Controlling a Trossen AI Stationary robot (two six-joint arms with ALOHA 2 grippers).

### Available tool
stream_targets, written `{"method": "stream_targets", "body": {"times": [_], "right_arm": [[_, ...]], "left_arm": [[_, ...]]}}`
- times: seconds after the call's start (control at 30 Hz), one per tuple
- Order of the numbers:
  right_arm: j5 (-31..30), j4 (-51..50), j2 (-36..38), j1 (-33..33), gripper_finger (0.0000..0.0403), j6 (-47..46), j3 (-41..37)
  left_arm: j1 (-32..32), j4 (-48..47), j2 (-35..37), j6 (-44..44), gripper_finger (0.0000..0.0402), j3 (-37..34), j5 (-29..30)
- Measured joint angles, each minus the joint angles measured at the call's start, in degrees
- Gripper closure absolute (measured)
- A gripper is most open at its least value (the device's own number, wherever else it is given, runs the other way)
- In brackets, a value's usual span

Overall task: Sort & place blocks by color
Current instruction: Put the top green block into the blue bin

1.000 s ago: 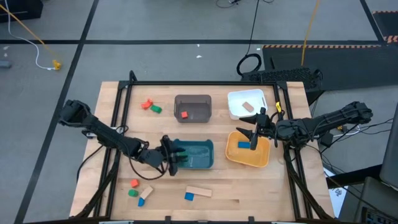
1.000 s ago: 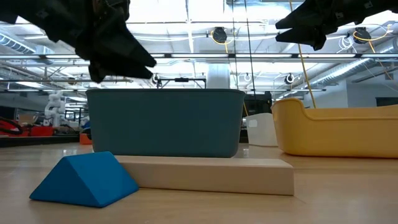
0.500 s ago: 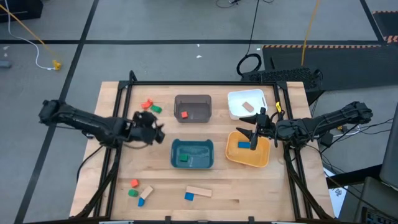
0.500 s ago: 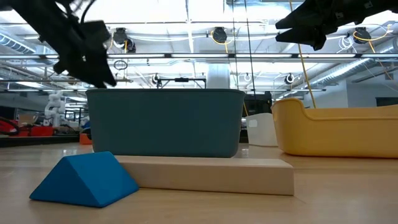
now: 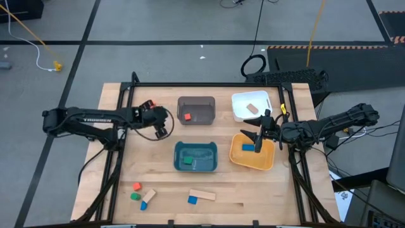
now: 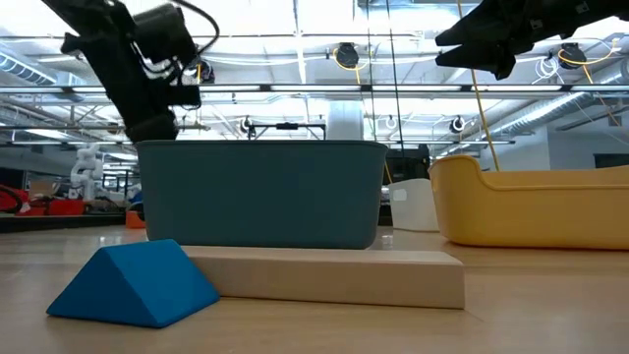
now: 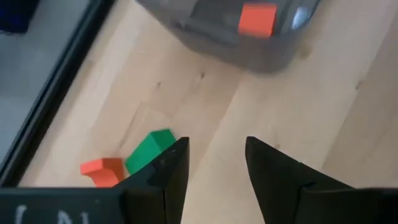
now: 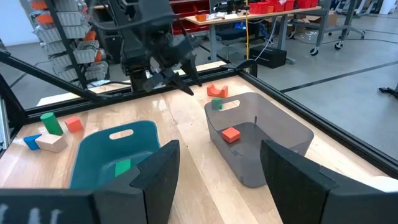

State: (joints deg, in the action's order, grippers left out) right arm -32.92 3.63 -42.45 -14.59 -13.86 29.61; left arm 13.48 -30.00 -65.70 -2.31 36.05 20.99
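Note:
My left gripper (image 5: 163,120) hangs open over the table's far left, slanting down, with nothing between its fingers (image 7: 216,149). A green block (image 7: 149,149) and an orange block (image 7: 102,169) lie flat on the wood just beside its one finger, apart from it. My right gripper (image 5: 259,130) waits open and empty above the yellow tray (image 5: 269,161). Other loose blocks lie near the front: an orange block (image 5: 137,186), a green block (image 5: 135,196), a blue wedge (image 5: 192,200) and a wooden bar (image 5: 202,195).
The grey tray (image 5: 204,101) holds a red block (image 5: 187,116). In the teal tray (image 5: 205,152) lies a green block (image 5: 186,161); the white tray (image 5: 240,101) has a wooden block (image 5: 252,108) and the yellow tray a blue block (image 5: 247,147). A black frame rims the table.
My left gripper has left the spot above the teal tray and swung toward the table's far left, turning as it went, and now stands beside the orange and green blocks there. A green block lies in the teal tray where the gripper was.

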Motion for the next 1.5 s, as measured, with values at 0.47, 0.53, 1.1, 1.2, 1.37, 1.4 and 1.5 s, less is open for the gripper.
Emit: {"method": "stream_targets", "body": {"times": [0.47,0.53,1.1,1.2,1.37,1.4,1.5], "right_arm": [[-0.01,0.0,0.01,-0.01,0.0188,0.0,0.0],[0.01,-0.01,0.0,0.0,0.0188,0.01,0.0],[-0.01,-0.01,0.0,-0.01,0.0188,0.01,-0.01],[0.0,-0.01,0.01,-0.02,0.0188,0.01,0.0],[0.01,0.01,0.01,0.0,0.0188,0.01,0.0],[-0.01,-0.01,0.01,-0.01,0.0188,0.0,-0.01],[-0.01,-0.01,0.01,0.0,0.0188,0.01,0.0]], "left_arm": [[11.95,6.12,-5.2,-27.84,0.0222,-0.02,-4.81],[12.65,7.58,-5.2,-33.12,0.0212,-0.02,-5.0],[7.38,23.52,-5.18,-11.74,0.0201,-0.02,-12.02],[6.51,27.18,-5.16,-12.19,0.0201,-0.02,-12.03],[6.37,31.93,-2.84,-21.81,0.0201,0.02,-13.98],[6.37,32.17,-2.43,-24.22,0.0202,0.07,-13.76],[6.35,31.51,-1.28,-27.95,0.0201,0.04,-13.46]]}}
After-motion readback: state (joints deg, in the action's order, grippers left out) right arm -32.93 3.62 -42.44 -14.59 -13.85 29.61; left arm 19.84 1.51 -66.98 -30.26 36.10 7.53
